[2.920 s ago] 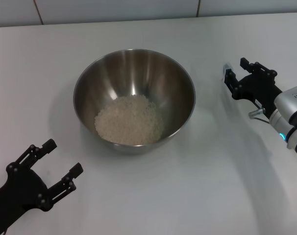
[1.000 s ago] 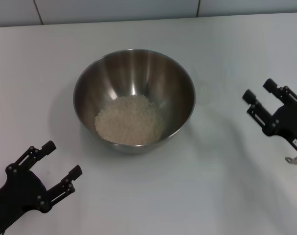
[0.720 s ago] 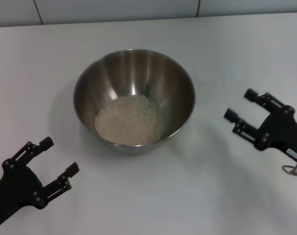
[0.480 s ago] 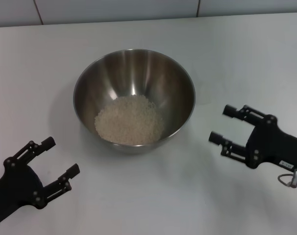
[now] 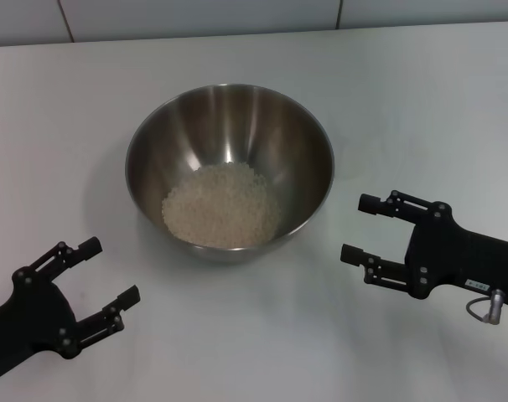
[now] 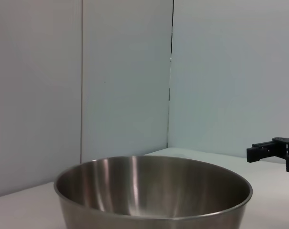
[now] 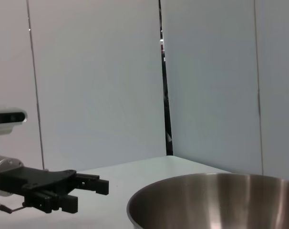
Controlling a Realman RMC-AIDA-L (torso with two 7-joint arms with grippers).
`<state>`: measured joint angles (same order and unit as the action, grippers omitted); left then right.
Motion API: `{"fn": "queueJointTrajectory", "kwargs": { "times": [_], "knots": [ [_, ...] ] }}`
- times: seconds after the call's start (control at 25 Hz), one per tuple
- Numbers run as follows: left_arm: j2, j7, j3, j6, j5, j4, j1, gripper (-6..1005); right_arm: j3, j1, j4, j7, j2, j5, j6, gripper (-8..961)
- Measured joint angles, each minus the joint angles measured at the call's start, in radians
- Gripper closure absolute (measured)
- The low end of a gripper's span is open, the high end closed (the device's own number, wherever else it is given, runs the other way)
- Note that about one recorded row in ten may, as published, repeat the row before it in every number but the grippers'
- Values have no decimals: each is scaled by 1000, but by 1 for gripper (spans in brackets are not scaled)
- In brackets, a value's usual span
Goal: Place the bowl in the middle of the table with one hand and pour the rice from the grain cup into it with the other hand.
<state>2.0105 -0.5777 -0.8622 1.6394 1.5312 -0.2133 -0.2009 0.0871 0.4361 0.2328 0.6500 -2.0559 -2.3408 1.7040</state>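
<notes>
Head view: bowl (image 5: pixel 230 172) of rice (image 5: pixel 221 206) sits between spread left pincer (image 5: pixel 110 280) and right pincer (image 5: pixel 357 229), seemingly untouched.

We see the stainless-steel bowl (image 7: pixel 216 200) close in front of us, its thin rim and brushed outer wall in sight, its contents hidden below the rim. Beyond the bowl, across from our own claw, the left gripper (image 7: pixel 89 193) hangs low over the white table (image 7: pixel 135 169), its black fingers (image 7: pixel 89 183) pointing toward the bowl and apart from it. Behind stand pale wall panels (image 7: pixel 97 81) with dark seams.
</notes>
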Motion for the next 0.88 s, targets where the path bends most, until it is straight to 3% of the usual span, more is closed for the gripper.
{"fn": "queueJointTrajectory", "kwargs": {
  "times": [0.88],
  "knots": [
    [-12, -53, -6, -1, -1, -32, 0, 172, 43, 15, 22, 2, -8, 0, -6, 227]
  ]
}}
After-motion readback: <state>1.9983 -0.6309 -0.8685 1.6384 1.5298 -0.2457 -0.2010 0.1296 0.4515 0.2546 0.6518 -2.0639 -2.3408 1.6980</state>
